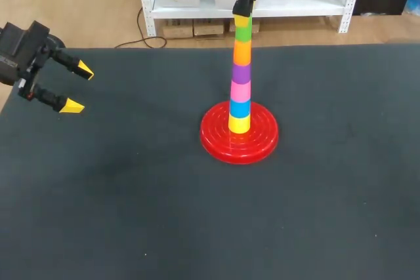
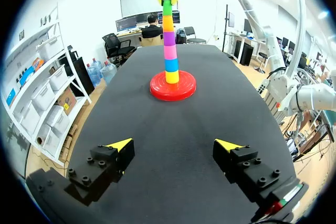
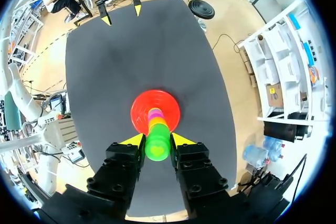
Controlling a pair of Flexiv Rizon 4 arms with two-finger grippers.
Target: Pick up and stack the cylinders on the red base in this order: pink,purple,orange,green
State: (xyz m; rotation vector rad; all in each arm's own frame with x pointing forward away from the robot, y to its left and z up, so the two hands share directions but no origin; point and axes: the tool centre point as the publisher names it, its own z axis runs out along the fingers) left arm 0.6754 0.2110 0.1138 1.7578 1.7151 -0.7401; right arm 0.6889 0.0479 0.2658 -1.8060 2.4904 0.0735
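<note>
Standing central on table (image 1: 131,214), red base (image 1: 216,141); right end effector (image 3: 157,141) clasps green cylinder (image 1: 243,31); left end effector (image 1: 77,87) gapes empty near edge; right arm cropped.

On the red base (image 1: 216,137), mid-counter (image 1: 131,195), stands an upright column: yellow cylinder (image 1: 239,123), blue cylinder (image 1: 239,108), pink cylinder (image 1: 240,90), purple cylinder (image 1: 241,73), orange cylinder (image 1: 242,52), green cylinder (image 1: 243,31) topmost.

Layout on table (image 1: 131,195), seen from above and behind.
Near mid-table, slightly right of centre and toward the far side: base (image 1: 216,139), with upright stack of cylinders (image 1: 240,90) on its middle. At the top cylinder (image 1: 243,31), directly over the stack: right gripper (image 1: 243,8). Well apart, by the left edge: left gripper (image 1: 77,86), pointed toward the base.
</note>
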